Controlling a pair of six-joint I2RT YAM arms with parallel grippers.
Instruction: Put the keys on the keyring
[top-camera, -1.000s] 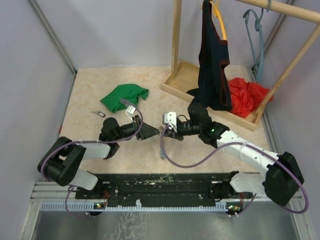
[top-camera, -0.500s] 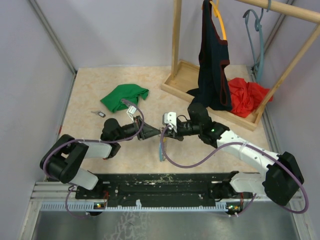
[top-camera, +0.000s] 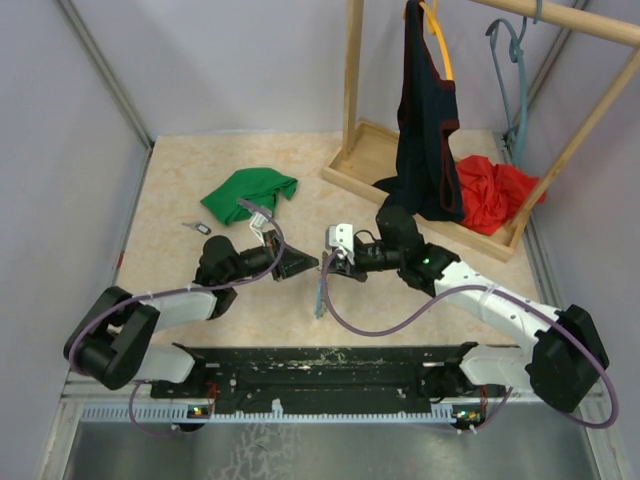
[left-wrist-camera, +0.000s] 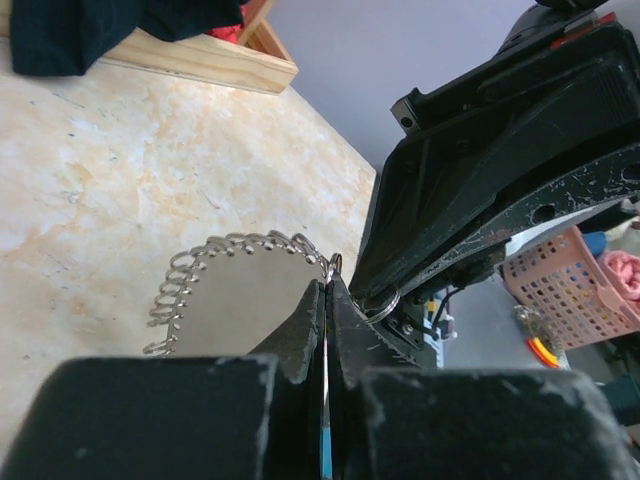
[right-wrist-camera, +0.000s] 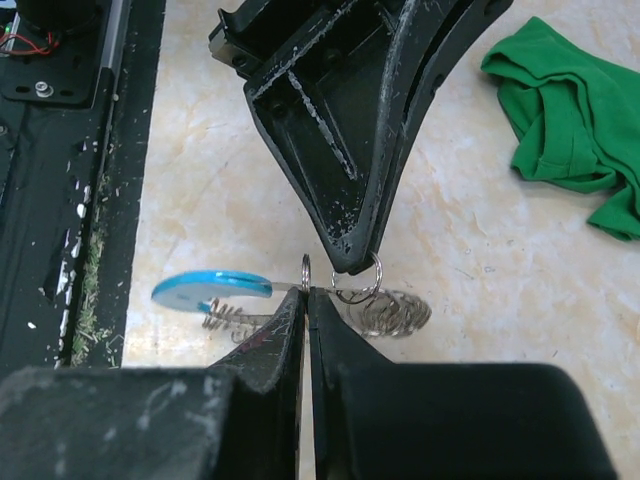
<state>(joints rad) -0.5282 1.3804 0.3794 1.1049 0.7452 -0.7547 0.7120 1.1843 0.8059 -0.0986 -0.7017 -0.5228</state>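
Note:
The keyring (top-camera: 320, 295), a silvery chain with a light blue band, hangs between my two grippers well above the table's middle. My left gripper (top-camera: 312, 263) comes from the left and is shut on the chain's end (left-wrist-camera: 327, 268), jaws pressed flat. My right gripper (top-camera: 328, 264) faces it tip to tip, shut on a small ring (right-wrist-camera: 306, 270) of the keyring. In the right wrist view the blue band (right-wrist-camera: 212, 287) sticks out left and chain coils (right-wrist-camera: 395, 312) lie right. A small key (top-camera: 198, 228) lies on the table far left of both grippers.
A green cloth (top-camera: 250, 195) lies behind the left gripper. A wooden rack (top-camera: 352, 100) with a dark garment (top-camera: 425, 130) and red cloth (top-camera: 495, 195) stands at the back right. The black base rail (top-camera: 320, 365) runs along the near edge.
My left gripper has closed onto the keyring's end, and its arm has shifted a little. The right gripper has stayed shut in place.

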